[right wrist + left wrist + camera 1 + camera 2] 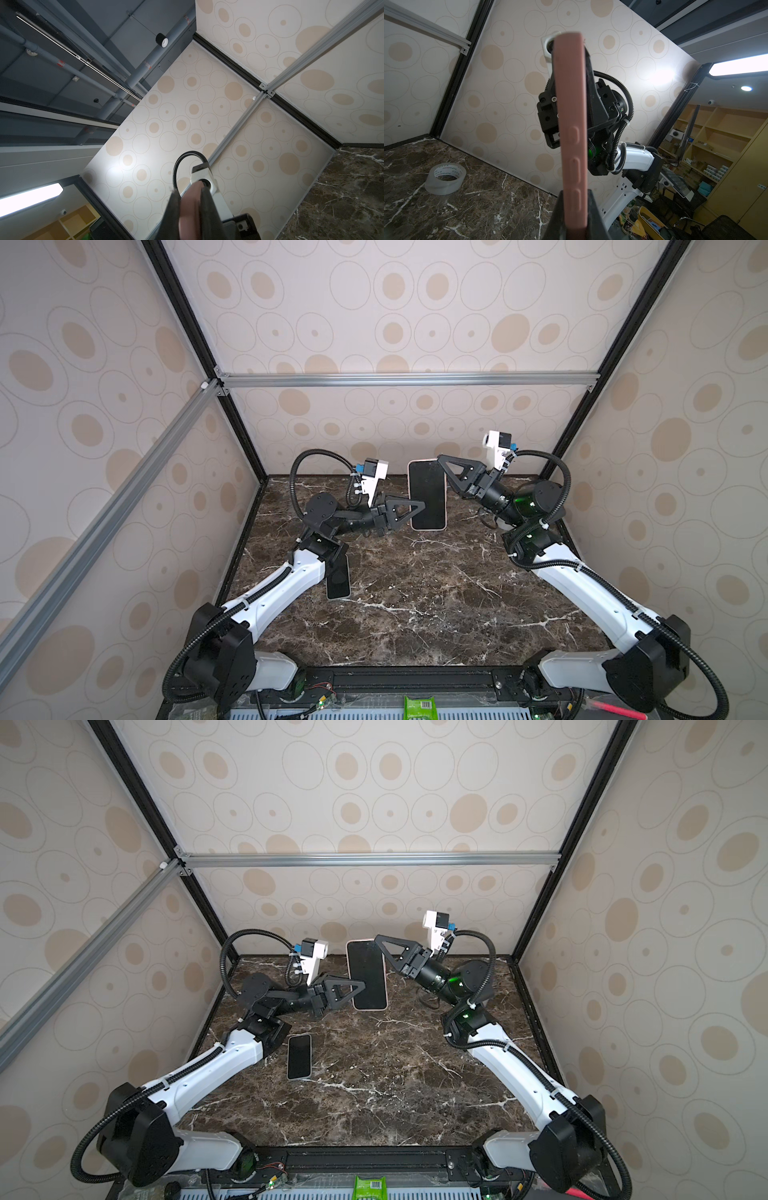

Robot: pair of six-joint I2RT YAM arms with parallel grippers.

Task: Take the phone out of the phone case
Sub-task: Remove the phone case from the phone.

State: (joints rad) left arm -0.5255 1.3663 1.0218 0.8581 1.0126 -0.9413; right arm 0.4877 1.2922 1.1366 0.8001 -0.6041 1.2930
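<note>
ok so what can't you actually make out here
- phone case back: faces away from both top views; left wrist view shows only its pink edge.
- spare phone: top end under the left arm in a top view.
- right tool grip: blurred close-up in right wrist view.

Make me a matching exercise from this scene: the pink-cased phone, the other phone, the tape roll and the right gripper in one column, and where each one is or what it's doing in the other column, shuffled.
Column one:
1. pink-cased phone
2. second phone
3. roll of clear tape
4. right gripper

Column two:
A. lying flat on the marble table beside the left arm
B. clamped on the cased phone's far corner
C. held in the air, with the left gripper gripping its side
D. resting on the table near a wall

Pairs: 1-C, 2-A, 3-D, 4-B
</note>
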